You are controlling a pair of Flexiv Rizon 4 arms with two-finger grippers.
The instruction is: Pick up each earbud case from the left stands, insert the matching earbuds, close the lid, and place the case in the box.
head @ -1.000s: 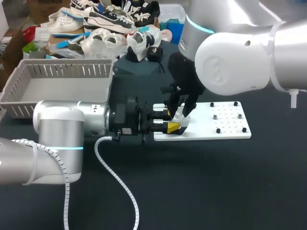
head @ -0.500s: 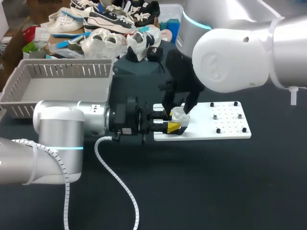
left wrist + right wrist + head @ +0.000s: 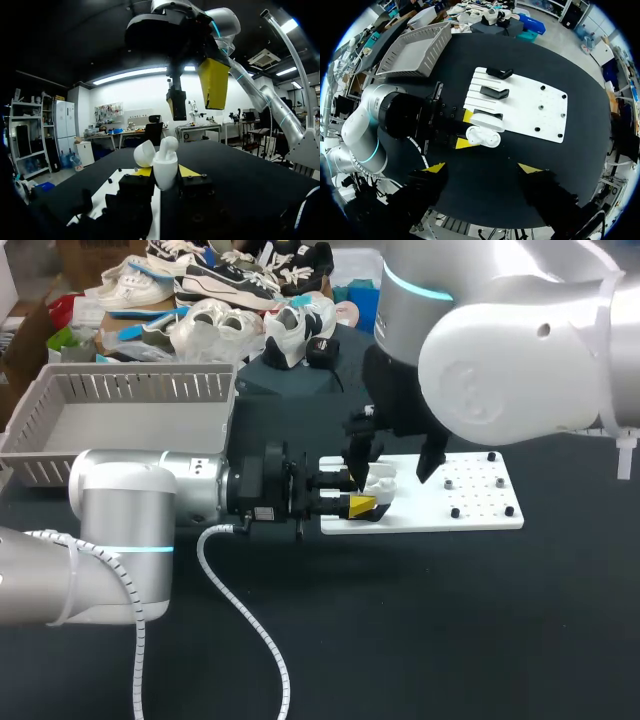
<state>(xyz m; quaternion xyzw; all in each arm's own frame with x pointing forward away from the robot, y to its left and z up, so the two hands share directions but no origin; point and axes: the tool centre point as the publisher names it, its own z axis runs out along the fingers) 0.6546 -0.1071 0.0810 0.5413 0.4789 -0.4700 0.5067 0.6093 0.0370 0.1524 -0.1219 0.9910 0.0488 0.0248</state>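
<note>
1. The left arm [image 3: 150,505] lies level across the worktop [image 3: 400,620]. The left gripper [image 3: 355,492] is clenched on the open white earbud case [image 3: 165,172] at the near end of the white board [image 3: 470,512].
2. The right arm [image 3: 500,360] hangs above the case. The right gripper [image 3: 482,168] is released, with its fingers wide apart.
3. A second ago the right gripper sat low at the case with narrower fingers. It has since lifted and spread.
4. An earbud [image 3: 169,144] stands in the case.

Even o/h light; ceiling strips glare in left wrist view. Table [image 3: 420,640] v. dark, white board [image 3: 478,508] bright. Body of left gripper [image 3: 165,173] shadowed, case [image 3: 164,159] well lit.
</note>
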